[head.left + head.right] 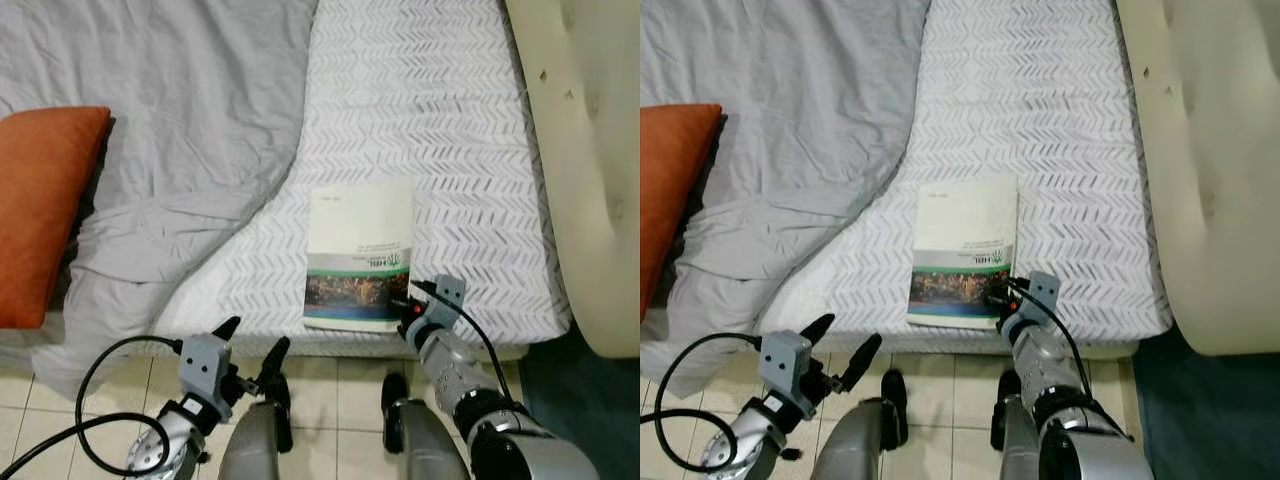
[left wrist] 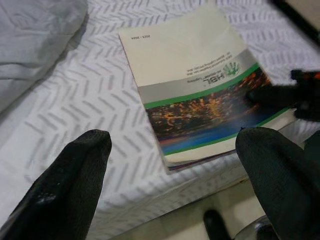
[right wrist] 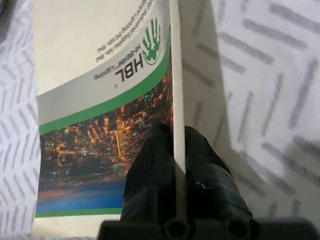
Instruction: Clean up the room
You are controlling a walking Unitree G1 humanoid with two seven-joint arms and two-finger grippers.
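A cream booklet (image 1: 362, 250) with a green stripe and a city photo lies flat on the white patterned mattress (image 1: 440, 130), near its front edge. My right gripper (image 1: 409, 303) is shut on the booklet's near right edge; the right wrist view shows the thin edge (image 3: 176, 125) pinched between the two black fingers (image 3: 150, 165). My left gripper (image 1: 252, 346) hovers open over the tiled floor just in front of the bed, left of the booklet, with nothing between its fingers (image 2: 75, 180).
A crumpled grey sheet (image 1: 170, 130) covers the bed's left part, with an orange pillow (image 1: 45, 200) at the far left. A cream padded headboard (image 1: 590, 150) rises on the right. Beige floor tiles (image 1: 340, 375) and my black feet (image 1: 392, 395) are below the bed edge.
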